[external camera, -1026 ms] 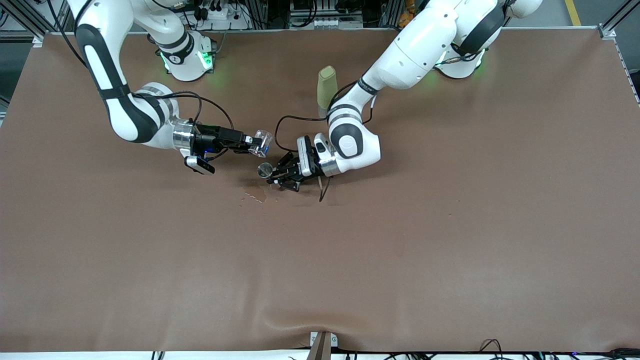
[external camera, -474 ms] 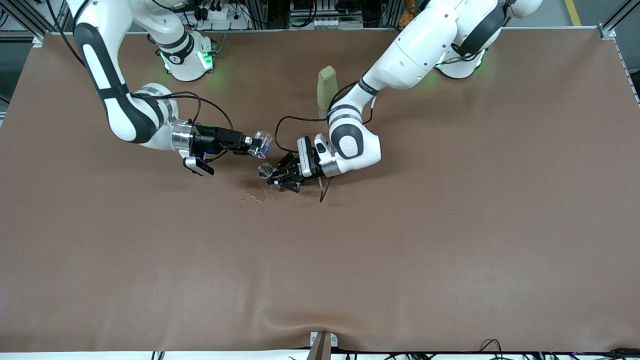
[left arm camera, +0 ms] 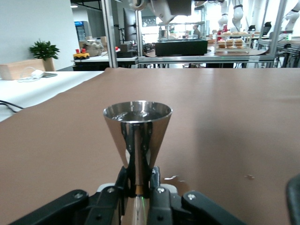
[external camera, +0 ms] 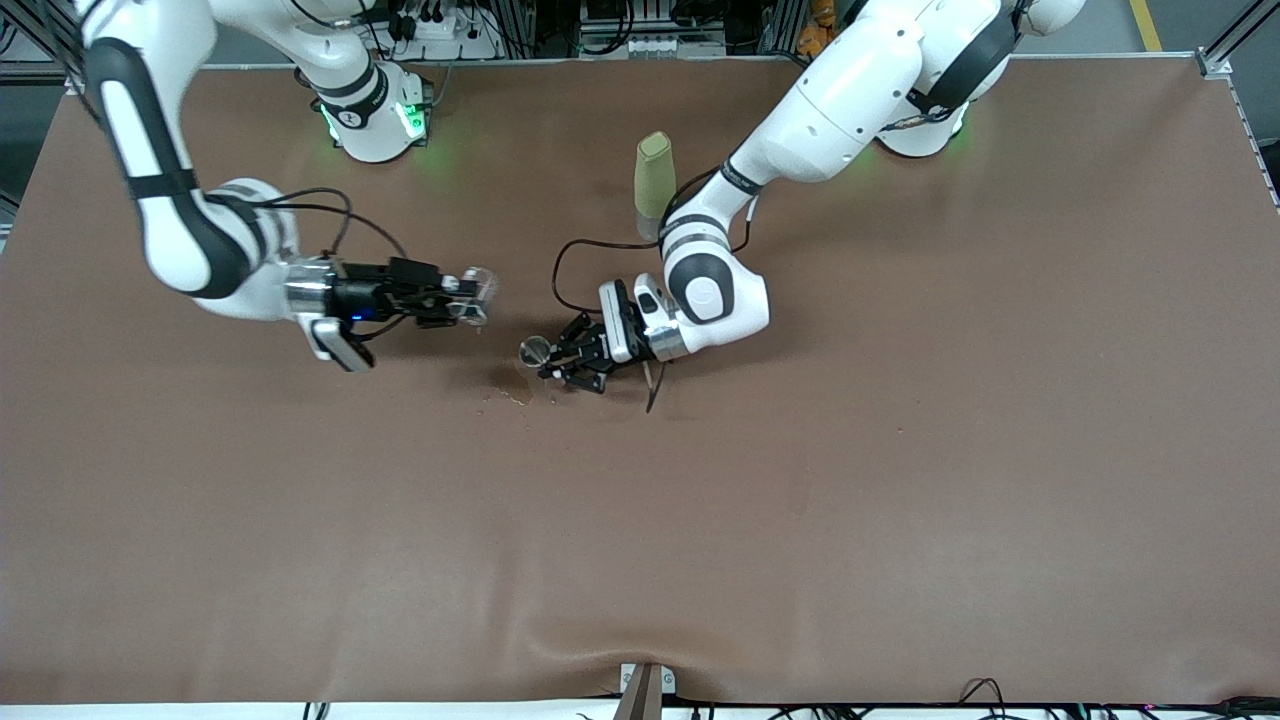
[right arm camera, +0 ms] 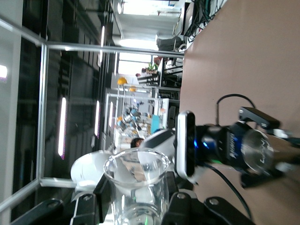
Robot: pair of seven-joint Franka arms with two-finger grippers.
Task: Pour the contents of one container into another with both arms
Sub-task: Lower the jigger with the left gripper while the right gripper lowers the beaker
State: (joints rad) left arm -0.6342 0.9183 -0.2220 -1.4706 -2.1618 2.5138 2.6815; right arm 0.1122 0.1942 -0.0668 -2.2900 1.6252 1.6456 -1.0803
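Observation:
My right gripper (external camera: 466, 300) is shut on the tiny clear glass cup (external camera: 481, 291). It holds the cup tipped on its side above the table, mouth toward the jigger and apart from it. In the right wrist view the cup (right arm camera: 138, 178) sits between the black fingers (right arm camera: 104, 199). My left gripper (external camera: 549, 358) is shut on the silvery hourglass jigger (external camera: 533, 350), low over the table. The left wrist view shows the jigger (left arm camera: 137, 133) upright, pinched at its narrow waist by the gripper (left arm camera: 139, 183). The jigger (right arm camera: 257, 151) also shows in the right wrist view.
A tall olive-green bottle (external camera: 653, 182) stands farther from the front camera than the jigger, close to the left arm's forearm. Small wet spots (external camera: 512, 394) lie on the brown table cover (external camera: 900, 450) just under the jigger. A black cable (external camera: 562, 262) loops from the left wrist.
My right arm has drawn back toward its own end of the table with the cup, widening the gap to the jigger. The left gripper and jigger shifted only slightly.

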